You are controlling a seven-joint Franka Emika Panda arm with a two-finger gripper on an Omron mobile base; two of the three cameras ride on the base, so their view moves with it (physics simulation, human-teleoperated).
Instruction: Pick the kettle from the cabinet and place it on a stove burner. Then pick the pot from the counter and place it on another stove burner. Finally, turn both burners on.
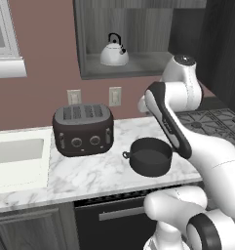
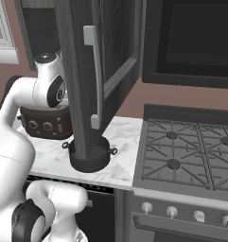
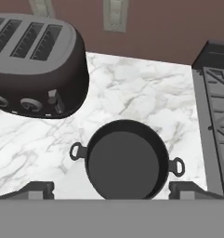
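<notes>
**Open gripper above the pot, kettle on its shelf**

In the hand view the gripper (image 3: 111,189) hangs above the pot (image 3: 126,160), its two dark finger tips spread wide at the bottom edge, one at 7 o'clock of the pot and the other at 5 o'clock. Nothing sits between them; the hand holds nothing and the pot rests free on the counter (image 3: 132,88). The pot's two loop handles point to 9 and 3 o'clock in that view.

The kettle (image 1: 113,51) stands upright in the open niche of the cabinet (image 1: 133,72), at roughly 12 o'clock from the toaster (image 1: 84,129) in the left base view and well apart from the pot.

The counter is white marble with grey veining. The toaster stands at 10 o'clock of the pot, near it but not touching. A white sink (image 1: 17,151) lies at the counter's left end. The gas cooktop (image 2: 186,153) adjoins the counter at 3 o'clock of the pot, under a black microwave (image 2: 191,40). An open cabinet door (image 2: 89,71) hangs in front of the pot in the right base view. The wall is reddish brown.

Counted: one kettle, one pot, one toaster with four slots, two wall outlets (image 1: 115,96), four burner caps in view, four silver knobs (image 2: 172,211).
</notes>
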